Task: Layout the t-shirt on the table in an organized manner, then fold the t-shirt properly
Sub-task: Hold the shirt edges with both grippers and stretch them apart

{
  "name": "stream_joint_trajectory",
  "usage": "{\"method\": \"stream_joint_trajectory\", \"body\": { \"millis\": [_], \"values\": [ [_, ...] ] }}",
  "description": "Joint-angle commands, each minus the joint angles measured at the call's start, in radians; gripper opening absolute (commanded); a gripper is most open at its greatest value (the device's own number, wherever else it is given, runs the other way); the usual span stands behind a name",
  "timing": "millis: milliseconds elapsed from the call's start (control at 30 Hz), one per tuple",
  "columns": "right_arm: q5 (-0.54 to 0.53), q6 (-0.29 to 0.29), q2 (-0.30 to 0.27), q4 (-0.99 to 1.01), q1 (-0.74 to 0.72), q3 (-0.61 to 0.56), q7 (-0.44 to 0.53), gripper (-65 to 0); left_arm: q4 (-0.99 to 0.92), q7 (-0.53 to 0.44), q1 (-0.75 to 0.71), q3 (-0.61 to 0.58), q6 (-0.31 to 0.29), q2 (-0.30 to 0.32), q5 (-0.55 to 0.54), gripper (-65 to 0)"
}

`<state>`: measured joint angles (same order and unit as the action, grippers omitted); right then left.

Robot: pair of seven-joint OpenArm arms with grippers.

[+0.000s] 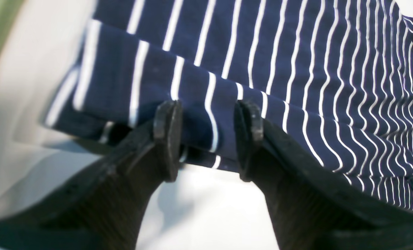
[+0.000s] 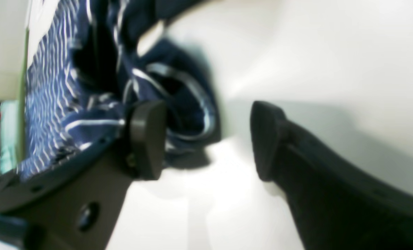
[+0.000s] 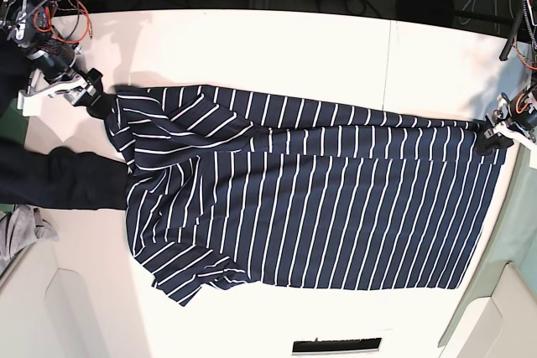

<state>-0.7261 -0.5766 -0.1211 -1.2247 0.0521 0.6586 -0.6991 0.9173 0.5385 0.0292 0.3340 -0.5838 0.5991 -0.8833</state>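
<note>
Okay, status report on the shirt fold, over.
Left end effector open at the t-shirt hem edge. Right end effector open, nothing between its pads, beside the sleeve. Shirt lengthwise on the table, far side folded over and one end rumpled. Nothing blocking.

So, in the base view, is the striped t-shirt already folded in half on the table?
No, the t-shirt lies spread at its full length across the table, from one arm's side to the other, with both sleeves out.

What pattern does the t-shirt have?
Dark navy with thin white stripes; the t-shirt shows best in the base view.
</note>
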Motion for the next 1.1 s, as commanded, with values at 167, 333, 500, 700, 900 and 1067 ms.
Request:
{"method": "stream_joint_trajectory", "body": {
  "millis": [167, 333, 500, 700, 900, 1067],
  "values": [
    [0.012, -0.004, 0.026, -0.002, -0.019, -0.08, 0.015, -24.9, 0.013, -0.018, 0.015, 0.047, 0.019, 0.03, 0.026, -37.6],
    [0.013, -0.004, 0.051, -0.002, -0.042, -0.089, 0.015, -24.9, 0.013, -0.014, 0.015, 0.084, 0.041, 0.031, 0.043, -37.7],
    [0.011, -0.004, 0.064, -0.002, -0.053, -0.092, 0.014, -24.9, 0.013, -0.019, 0.015, 0.094, 0.115, 0.032, 0.067, -37.6],
    [0.012, -0.004, 0.069, -0.002, -0.052, -0.092, 0.003, -24.9, 0.013, -0.05, 0.018, 0.094, 0.259, 0.024, 0.151, -37.6],
    [0.012, -0.004, 0.069, -0.002, -0.051, -0.092, -0.015, -24.9, 0.013, -0.035, 0.022, 0.094, 0.258, -0.001, 0.099, -37.6],
    [0.013, -0.004, 0.069, -0.002, -0.051, -0.092, -0.016, -24.9, 0.013, -0.011, 0.053, 0.094, 0.229, -0.038, 0.068, -37.6]
  ]
}}
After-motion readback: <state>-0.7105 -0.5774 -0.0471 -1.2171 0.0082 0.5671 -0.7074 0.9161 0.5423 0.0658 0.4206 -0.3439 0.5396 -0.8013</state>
